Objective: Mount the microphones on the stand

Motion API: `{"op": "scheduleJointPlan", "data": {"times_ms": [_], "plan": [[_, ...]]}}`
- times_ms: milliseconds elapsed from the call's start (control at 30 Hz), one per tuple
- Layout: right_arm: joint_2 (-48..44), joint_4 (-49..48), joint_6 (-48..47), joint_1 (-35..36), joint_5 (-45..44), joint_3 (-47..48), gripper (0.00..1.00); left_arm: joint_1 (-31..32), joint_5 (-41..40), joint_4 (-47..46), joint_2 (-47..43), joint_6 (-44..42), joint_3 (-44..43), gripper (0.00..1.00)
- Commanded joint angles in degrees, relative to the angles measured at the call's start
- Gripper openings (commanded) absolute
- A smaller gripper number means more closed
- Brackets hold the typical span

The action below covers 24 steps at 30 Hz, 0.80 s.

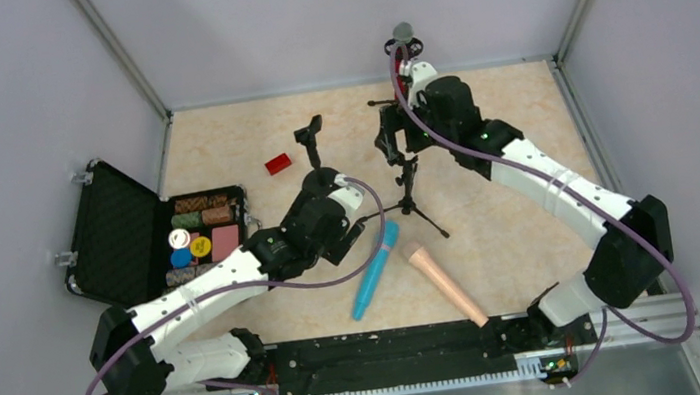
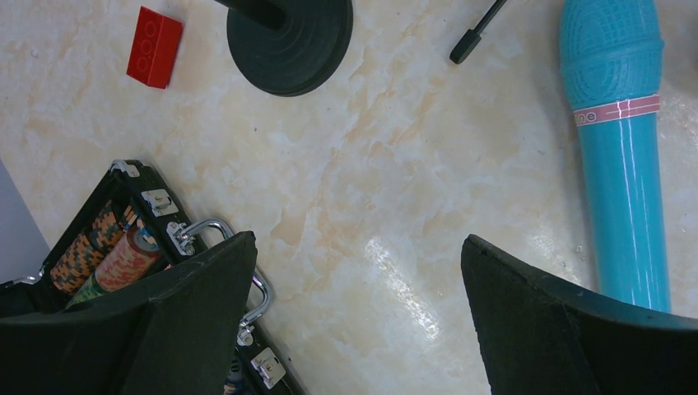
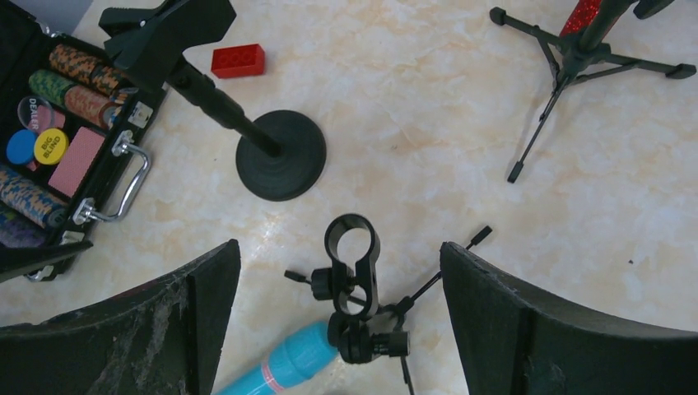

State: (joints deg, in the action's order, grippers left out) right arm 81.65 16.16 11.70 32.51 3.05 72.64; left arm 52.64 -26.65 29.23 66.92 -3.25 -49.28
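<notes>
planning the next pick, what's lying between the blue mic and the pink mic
Nothing; only bare tabletop separates the blue mic and the pink mic, as the top view shows.

top cam overhead; wrist cams down, share red block

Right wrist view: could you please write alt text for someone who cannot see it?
The open right gripper hovers over the empty clip of a tripod stand, the cyan microphone lying beside it. Beyond are a round-base stand, a second tripod holding the red microphone, a red block and a chip case.
</notes>
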Motion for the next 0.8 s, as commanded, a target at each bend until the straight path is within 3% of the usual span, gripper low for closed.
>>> {"op": "scheduleJointPlan", "data": {"times_ms": [0,767], "plan": [[3.86,2.95,-1.21,0.53,-1.33,7.03,0.88,0.36,-0.27,-0.37,-0.73,-0.69,-0.01,0.99],[12.43,12.57,-2.19,1.96,8.29,15.49,0.81,0.53,-0.67,-0.36,-1.13,-1.08,0.12,0.99]]}}
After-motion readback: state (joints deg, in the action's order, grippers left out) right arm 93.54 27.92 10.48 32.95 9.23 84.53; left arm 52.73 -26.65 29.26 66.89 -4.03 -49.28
